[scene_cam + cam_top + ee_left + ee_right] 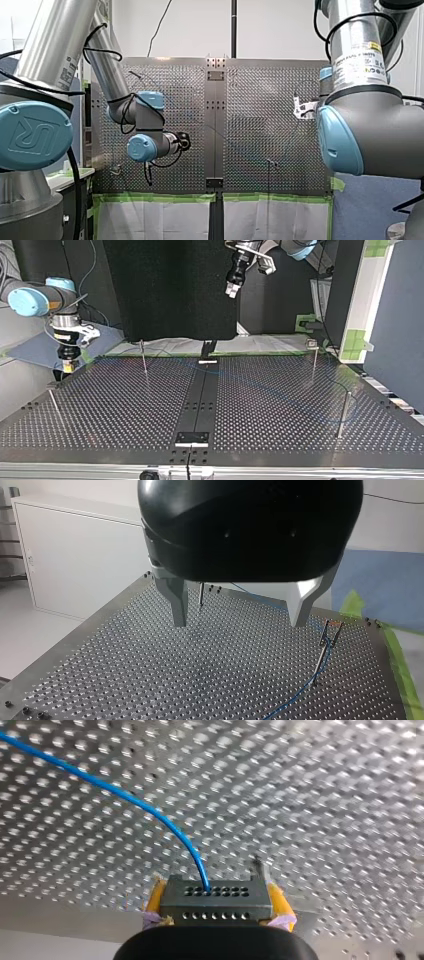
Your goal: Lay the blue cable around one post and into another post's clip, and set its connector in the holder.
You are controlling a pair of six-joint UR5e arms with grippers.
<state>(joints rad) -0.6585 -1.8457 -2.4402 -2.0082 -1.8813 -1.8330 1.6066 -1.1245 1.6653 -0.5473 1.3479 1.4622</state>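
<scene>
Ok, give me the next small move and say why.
Probably move the connector in my right hand toward the holder, keeping my left hand still. It hangs open and empty high over the table, while my right hand is shut on the connector. The cable seems to pass through a post's clip.

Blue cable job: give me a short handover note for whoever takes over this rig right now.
Left claw: open, empty, above the perforated metal table.
Right claw: shut on the grey perforated connector block, close to the table.
Thin blue cable: runs from the connector across the table, through the clip of a thin metal post.
Left: check routing, seat the connector.
</scene>
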